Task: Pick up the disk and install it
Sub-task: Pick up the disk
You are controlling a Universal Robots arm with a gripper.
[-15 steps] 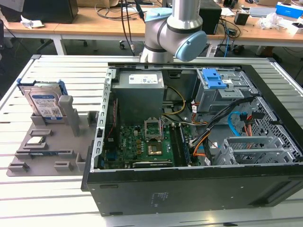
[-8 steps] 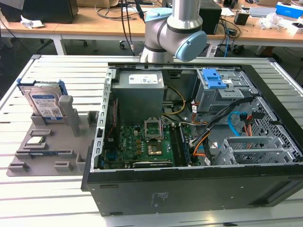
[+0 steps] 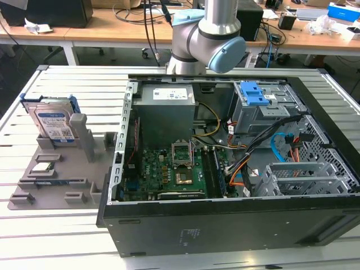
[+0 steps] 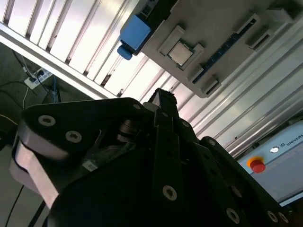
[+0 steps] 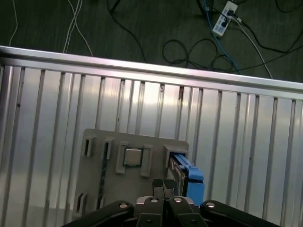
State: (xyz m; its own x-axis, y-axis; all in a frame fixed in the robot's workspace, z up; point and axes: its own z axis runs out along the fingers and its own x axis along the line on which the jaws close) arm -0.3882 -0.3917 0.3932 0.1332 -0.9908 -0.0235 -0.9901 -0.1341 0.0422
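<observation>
Shows disk (image 3: 53, 121) upright in holder (image 3: 84, 169); likely rigid, dense, shock-sensitive; best gripped across side edges; end effector (image 5: 164, 183) clenched, empty.

Slatted aluminium worktable (image 3: 62, 247) seen pale and bright, glare noted on slats in both wrist views. Wooden desks (image 3: 112, 31) ranged along back, white leg (image 3: 70, 53) under one. Crumpled paper (image 3: 34, 25) and blue box (image 3: 343, 11) seen on desktops. Dark floor (image 5: 142, 28) strewn with cables (image 5: 189, 47); white power strip (image 5: 222, 19) laid among them.
</observation>
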